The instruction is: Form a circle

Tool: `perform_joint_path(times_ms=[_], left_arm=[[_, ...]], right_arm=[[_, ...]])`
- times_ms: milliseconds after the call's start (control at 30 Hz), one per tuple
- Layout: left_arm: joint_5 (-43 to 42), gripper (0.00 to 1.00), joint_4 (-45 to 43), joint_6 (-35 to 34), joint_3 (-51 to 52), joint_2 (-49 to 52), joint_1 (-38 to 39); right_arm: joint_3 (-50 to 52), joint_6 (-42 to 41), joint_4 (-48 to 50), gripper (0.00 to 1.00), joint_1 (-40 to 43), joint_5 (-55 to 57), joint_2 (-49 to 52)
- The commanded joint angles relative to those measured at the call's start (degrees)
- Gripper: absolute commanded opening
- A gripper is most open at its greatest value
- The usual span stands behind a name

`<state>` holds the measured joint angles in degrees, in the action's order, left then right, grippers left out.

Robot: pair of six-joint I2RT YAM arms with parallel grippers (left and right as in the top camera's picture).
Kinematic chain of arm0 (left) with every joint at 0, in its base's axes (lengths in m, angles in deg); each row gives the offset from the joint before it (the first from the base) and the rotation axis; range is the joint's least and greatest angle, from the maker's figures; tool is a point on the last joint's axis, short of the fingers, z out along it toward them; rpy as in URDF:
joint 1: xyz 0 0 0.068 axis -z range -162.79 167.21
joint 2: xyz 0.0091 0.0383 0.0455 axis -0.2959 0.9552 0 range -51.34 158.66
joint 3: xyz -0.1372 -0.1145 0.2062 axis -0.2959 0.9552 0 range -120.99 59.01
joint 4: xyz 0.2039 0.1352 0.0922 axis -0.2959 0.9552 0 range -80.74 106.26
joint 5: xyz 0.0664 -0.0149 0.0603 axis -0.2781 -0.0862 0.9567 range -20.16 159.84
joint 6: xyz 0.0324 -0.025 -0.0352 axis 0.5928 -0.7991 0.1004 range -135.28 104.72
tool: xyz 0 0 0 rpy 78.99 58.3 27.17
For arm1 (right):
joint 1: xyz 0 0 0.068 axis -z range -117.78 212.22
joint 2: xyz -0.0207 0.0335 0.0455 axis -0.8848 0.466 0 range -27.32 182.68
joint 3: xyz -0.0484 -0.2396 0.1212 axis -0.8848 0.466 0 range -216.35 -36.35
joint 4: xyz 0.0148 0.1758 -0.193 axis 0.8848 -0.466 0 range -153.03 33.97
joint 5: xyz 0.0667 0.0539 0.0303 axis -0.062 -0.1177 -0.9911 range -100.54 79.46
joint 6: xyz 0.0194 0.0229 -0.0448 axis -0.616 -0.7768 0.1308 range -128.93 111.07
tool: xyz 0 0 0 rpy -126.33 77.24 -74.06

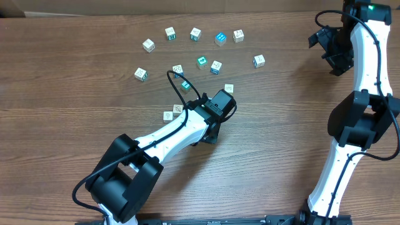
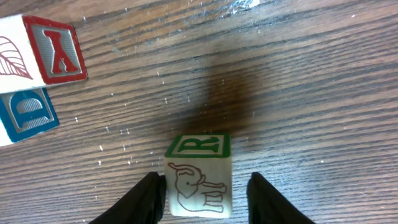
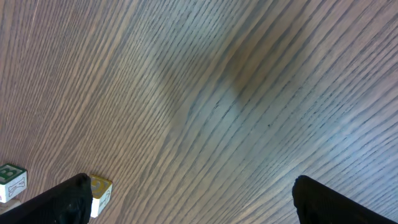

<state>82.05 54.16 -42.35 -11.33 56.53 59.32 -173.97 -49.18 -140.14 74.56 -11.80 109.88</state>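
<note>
Small pale wooden cubes lie in a loose scatter across the far middle of the table; no tight circle of them is in view. My left gripper stands low over the table with an elephant-printed cube with a green R face between its fingers. The left finger touches that cube, the right finger stands apart from it, so the jaws are open around it. In the overhead view my left gripper hides this cube. My right gripper hangs wide open at the far right, holding nothing.
Two touching cubes, a red Y and a blue D, lie just left of the left gripper and appear as a pair of cubes from overhead. A yellow cube and a green one sit by the right gripper's left finger.
</note>
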Motion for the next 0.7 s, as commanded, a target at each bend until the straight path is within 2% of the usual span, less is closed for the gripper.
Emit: perform_joint_path(times_ms=[0, 167, 433, 667], left_arm=[[-0.22, 0.40, -0.28, -0.85, 0.83, 0.79, -0.11], [-0.22, 0.40, -0.44, -0.85, 0.83, 1.57, -0.11], [-0.24, 0.33, -0.55, -0.83, 0.83, 1.57, -0.11], [0.28, 0.33, -0.02, -0.31, -0.11, 1.57, -0.13]], right_arm=[[-0.98, 0.17, 0.07, 1.00, 0.11, 0.11, -1.55], [-0.98, 0.17, 0.07, 1.00, 0.11, 0.11, -1.55], [-0.98, 0.17, 0.07, 1.00, 0.11, 0.11, -1.55], [-0.98, 0.17, 0.07, 1.00, 0.11, 0.11, -1.55]])
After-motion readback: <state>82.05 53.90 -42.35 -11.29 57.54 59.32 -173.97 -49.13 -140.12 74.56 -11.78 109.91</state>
